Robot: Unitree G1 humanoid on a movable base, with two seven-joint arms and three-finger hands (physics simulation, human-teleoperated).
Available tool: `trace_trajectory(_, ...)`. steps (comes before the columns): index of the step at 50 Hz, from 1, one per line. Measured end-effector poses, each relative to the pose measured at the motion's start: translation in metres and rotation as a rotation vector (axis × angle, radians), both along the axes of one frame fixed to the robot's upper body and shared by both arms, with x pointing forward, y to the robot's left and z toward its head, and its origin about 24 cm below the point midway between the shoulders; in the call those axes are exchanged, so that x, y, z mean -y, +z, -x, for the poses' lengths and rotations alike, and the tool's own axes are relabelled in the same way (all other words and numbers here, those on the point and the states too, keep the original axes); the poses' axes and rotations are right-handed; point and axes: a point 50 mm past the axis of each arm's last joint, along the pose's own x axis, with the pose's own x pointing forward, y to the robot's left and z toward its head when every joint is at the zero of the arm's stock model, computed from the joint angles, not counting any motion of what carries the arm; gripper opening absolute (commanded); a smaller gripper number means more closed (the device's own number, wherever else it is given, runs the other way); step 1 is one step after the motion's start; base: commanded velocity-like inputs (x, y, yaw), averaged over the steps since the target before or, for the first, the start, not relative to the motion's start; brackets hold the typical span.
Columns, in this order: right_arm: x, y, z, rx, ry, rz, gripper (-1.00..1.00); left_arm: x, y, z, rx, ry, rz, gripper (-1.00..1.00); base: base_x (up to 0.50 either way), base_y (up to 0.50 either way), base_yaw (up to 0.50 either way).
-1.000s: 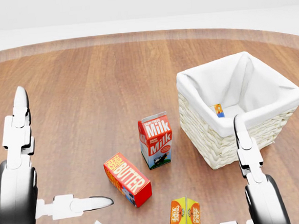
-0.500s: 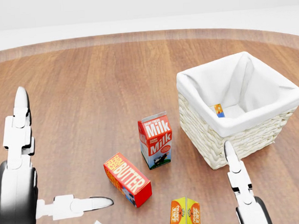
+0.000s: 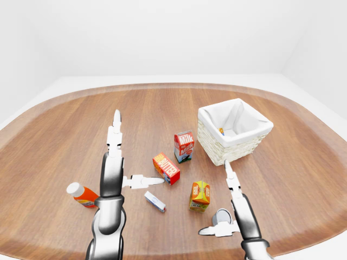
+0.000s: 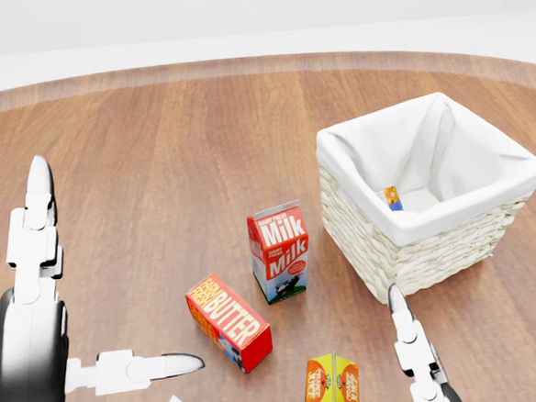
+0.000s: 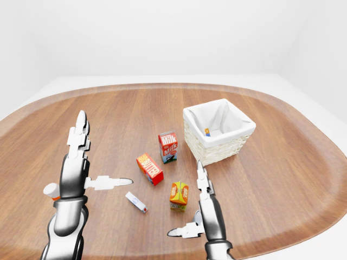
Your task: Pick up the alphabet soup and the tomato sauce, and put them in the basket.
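**Both my hands open above the table, one can lying by my right hand**

My left hand (image 3: 116, 157) is spread open over the wooden table (image 3: 54, 135), one finger pointing toward the top of the left-eye view and the thumb stretched sideways toward the butter box (image 4: 228, 322). It grips nothing. My right hand (image 3: 230, 208) is open too, one finger raised and the thumb reaching left near the bottom of the left-eye view; nothing is held in it.

A small grey can (image 3: 221, 216) lies just beside my right hand, between the raised finger and the thumb. I cannot read its label, so I cannot tell whether it is the alphabet soup or the tomato sauce. In the right-eye view my hand hides it.

The basket (image 4: 410, 255), woven with a white cloth lining, stands at the right in the head view. Inside it, against the lining, a small orange-and-blue item (image 4: 392, 198) shows, too little of it to identify.

The milk carton (image 4: 279, 252) stands upright just left of the basket, apart from it. The butter box lies tilted below and left of the milk. An orange carton (image 4: 332, 386) sits at the bottom edge of the head view. A small white packet (image 3: 155, 201) lies between my hands. An orange bottle with a white cap (image 3: 81, 194) lies on its side by my left forearm.
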Motion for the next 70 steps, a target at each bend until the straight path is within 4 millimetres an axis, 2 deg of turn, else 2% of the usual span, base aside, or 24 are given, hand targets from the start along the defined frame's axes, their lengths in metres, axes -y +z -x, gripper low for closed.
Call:
trace_trajectory(33,0.001,-0.040,0.028,-0.136,-0.038,0.149,1.00,0.000,0.001,0.000,0.004,0.003,0.001,1.00,0.00,0.00,0.00)
trace_trajectory(70,0.018,-0.067,0.022,-0.258,-0.108,0.139,1.00,0.000,0.001,0.000,0.003,0.000,-0.003,1.00,0.00,0.00,0.00)
